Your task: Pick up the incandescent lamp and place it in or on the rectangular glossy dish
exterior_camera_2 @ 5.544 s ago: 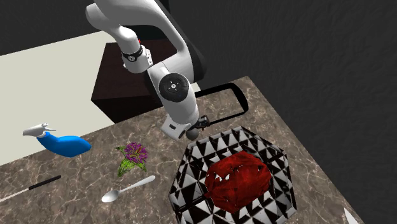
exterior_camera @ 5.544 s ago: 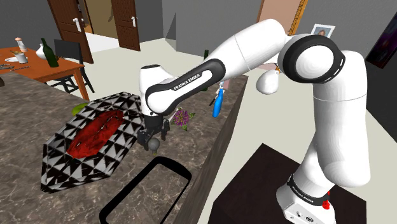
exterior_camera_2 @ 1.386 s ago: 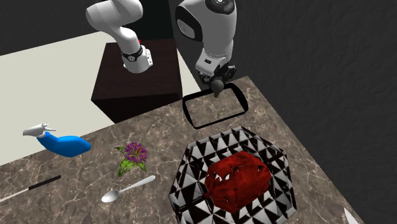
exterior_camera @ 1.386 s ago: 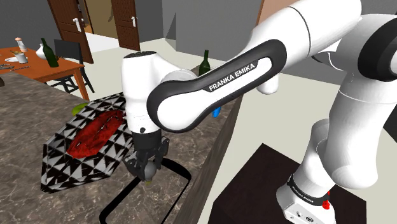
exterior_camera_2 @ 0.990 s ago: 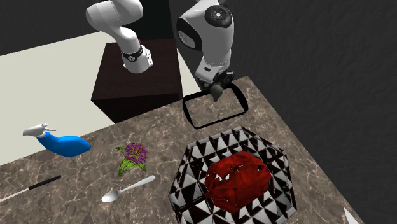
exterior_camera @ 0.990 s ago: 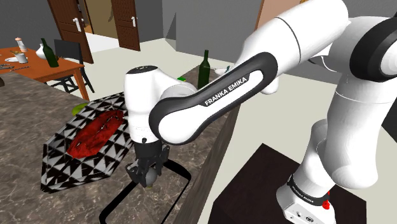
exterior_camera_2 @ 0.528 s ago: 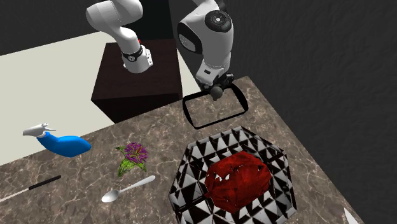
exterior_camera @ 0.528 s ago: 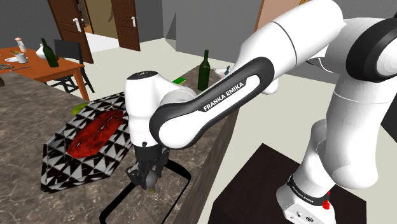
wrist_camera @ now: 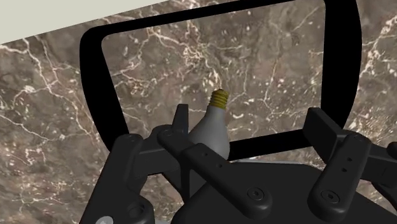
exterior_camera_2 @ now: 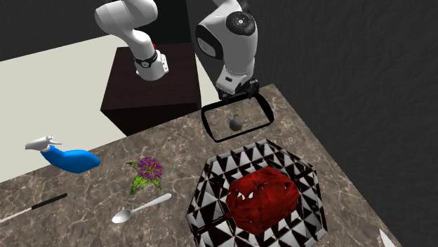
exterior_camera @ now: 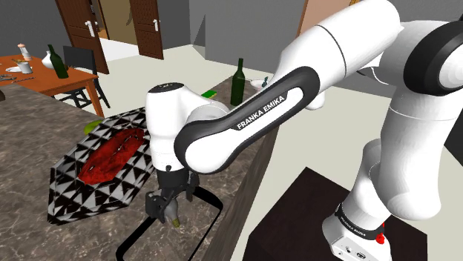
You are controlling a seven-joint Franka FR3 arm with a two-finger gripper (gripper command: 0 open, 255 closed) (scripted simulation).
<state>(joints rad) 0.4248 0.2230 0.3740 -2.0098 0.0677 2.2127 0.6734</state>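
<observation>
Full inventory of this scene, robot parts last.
glossy black rectangular dish: 1, black, marble counter end by the stand
grey light bulb with brass base: 1, grey, inside the dish
triangle-patterned octagonal tray: 1, black-and-white, beside the dish
crumpled red mass: 1, red, in the tray
blue spray bottle: 1, blue, counter
purple flower sprig: 1, purple, counter
silver spoon: 1, silver, beside the flower
green bottles: 2, green, behind the arm and on the orange table
black two-finger gripper: 1, black, open above the bulb

The pale grey pear-shaped lamp bulb [wrist_camera: 208, 130] looks smooth, its ribbed screw cap [wrist_camera: 219, 98] brassy metal; the black rectangular dish [wrist_camera: 94, 70] is smooth-rimmed, the brown white-veined marble counter [wrist_camera: 44, 127] polished.
</observation>
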